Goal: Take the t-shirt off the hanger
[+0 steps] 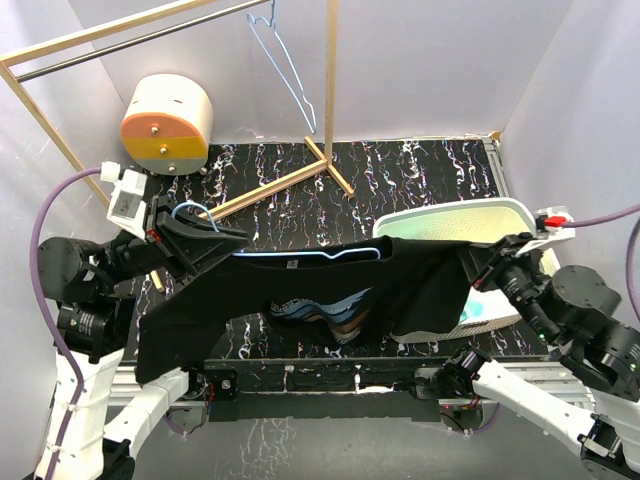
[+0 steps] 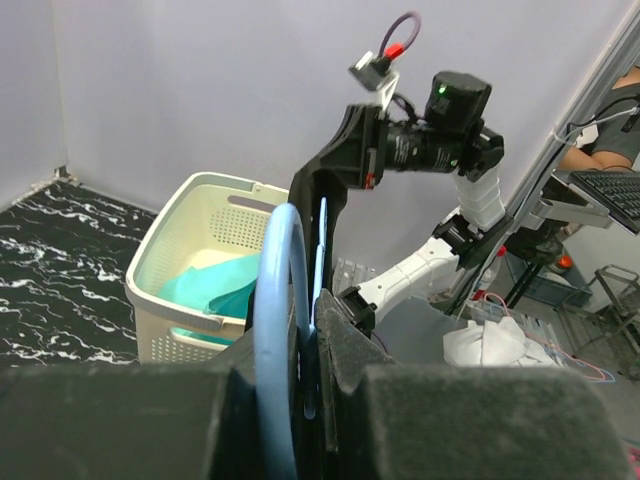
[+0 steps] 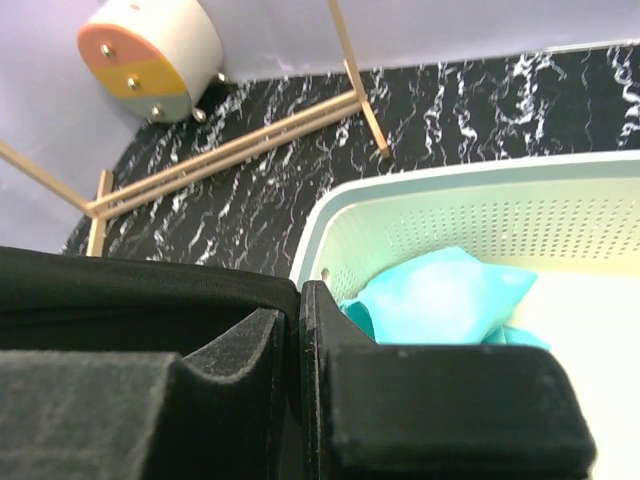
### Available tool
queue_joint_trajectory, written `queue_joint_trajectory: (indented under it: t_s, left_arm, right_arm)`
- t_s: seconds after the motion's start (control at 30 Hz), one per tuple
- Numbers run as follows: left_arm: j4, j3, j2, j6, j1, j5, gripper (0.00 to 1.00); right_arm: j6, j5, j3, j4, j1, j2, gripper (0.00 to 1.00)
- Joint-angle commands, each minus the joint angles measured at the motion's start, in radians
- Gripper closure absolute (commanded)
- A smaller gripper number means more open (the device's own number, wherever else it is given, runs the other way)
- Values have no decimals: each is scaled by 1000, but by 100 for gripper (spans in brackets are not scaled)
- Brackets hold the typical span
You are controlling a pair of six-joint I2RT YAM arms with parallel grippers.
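Note:
A black t-shirt [image 1: 300,285] hangs on a light blue wire hanger [image 1: 300,256], stretched in the air between my two grippers. My left gripper [image 1: 215,240] is shut on the hanger's hook [image 2: 278,330], which runs up between its jaws [image 2: 315,340]. At the right, my right gripper [image 1: 470,262] is shut on the t-shirt's edge. In the right wrist view its jaws [image 3: 300,300] stand together with black cloth [image 3: 130,285] pinched between them. The shirt's printed front sags below the hanger.
A pale plastic basket [image 1: 500,215] with teal cloth [image 3: 440,295] inside sits under the right gripper. A wooden clothes rack [image 1: 290,180] stands at the back with another wire hanger [image 1: 285,60] on its rail. A cream, orange and yellow drum [image 1: 167,122] lies at the back left.

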Motion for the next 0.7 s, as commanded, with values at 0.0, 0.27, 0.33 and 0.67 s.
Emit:
queue_joint_trajectory:
  t_s: [0.0,0.27,0.33,0.67]
  left_arm:
    - [-36,89,-23,20,-5,-39,100]
    - [22,86,-13,-8,-5,-76,100]
    - [-28,105,3,34,-5,-95,100]
    - [-238,158,59,199,-5,-126,100]
  right_arm:
    - [6,-96,-70,53,-4,30,92]
    - [-62,-735,-114,249,-5,274,92]
    - [-79,-838,-118,286,-4,324,89]
    - [-240,-857,138,87,-5,398,56]
